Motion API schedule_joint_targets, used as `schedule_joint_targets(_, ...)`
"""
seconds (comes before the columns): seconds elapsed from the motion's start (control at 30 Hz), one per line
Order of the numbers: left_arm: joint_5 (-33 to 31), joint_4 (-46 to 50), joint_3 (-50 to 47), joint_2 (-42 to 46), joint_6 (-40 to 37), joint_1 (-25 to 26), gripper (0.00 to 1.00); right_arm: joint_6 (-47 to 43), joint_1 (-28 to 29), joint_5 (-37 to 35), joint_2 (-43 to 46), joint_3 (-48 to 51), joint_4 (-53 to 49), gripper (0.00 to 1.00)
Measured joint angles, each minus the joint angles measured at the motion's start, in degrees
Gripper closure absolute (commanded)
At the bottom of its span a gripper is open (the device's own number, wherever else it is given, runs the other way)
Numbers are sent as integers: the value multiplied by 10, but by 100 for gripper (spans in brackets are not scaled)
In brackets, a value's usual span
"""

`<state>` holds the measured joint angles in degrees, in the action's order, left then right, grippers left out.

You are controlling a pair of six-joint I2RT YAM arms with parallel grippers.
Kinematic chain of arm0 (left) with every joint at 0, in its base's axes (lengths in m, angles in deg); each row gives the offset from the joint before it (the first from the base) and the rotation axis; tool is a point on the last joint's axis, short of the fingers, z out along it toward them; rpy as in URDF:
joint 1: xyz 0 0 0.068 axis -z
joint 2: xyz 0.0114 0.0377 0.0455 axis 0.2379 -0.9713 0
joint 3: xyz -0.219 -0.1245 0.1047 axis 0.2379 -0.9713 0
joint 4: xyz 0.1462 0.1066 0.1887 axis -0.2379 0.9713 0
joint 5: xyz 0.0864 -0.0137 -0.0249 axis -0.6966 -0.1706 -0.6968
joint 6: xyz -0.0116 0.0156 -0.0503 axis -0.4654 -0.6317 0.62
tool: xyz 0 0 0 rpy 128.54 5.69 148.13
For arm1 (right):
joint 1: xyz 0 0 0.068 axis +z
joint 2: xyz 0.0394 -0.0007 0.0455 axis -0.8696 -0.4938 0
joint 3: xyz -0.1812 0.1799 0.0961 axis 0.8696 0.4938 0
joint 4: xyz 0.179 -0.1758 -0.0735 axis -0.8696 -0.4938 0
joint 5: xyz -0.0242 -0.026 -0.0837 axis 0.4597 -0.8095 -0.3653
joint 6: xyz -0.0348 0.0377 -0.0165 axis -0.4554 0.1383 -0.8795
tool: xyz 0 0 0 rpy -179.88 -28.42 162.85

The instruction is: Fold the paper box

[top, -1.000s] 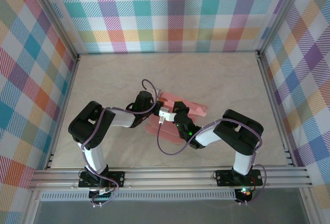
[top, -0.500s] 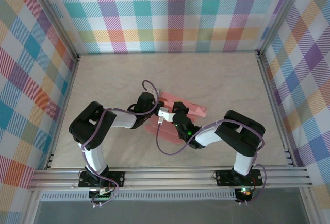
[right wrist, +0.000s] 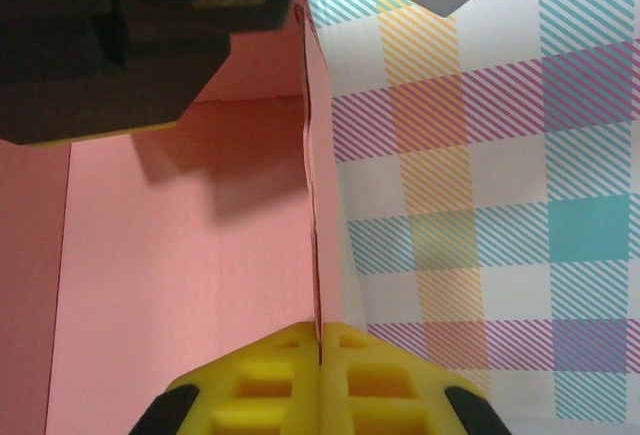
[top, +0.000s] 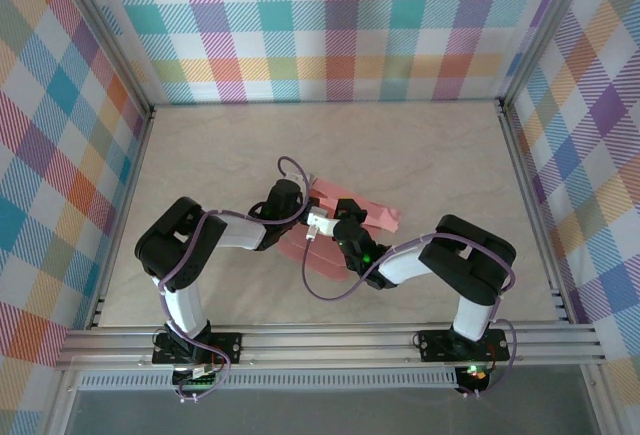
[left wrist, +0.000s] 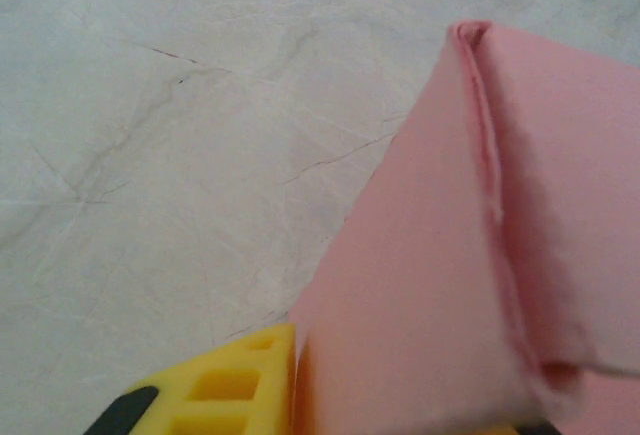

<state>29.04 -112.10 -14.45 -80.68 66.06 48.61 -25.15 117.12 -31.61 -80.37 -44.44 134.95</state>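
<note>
Two robot arms meet near the middle of the top view, over a pale marbled table (top: 420,145) walled with rainbow plaid cloth (top: 330,25). The paper box (top: 381,215), salmon-pink thin card, lies just right of center, partly hidden beneath both wrists, with one long panel reaching out to the right. The left gripper (top: 301,209) comes in from the left and the right gripper (top: 338,217) from the lower right. In the right wrist view, two yellow fingers (right wrist: 270,380) at the bottom edge are pressed together on a thin upright wall of the card, which runs up the frame. In the left wrist view, one yellow finger (left wrist: 225,390) at the bottom touches a folded pink panel; the other finger is hidden, so its grip cannot be judged.
</note>
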Motion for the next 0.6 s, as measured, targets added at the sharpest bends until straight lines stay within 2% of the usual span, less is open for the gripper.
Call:
schedule_joint_targets(0.17,0,5,-13,3,-4,0,72,9,-6,10,11,4,-10,100)
schedule_joint_targets(0.6,2,14,-19,33,-7,0,72,14,-12,17,16,6,-19,100)
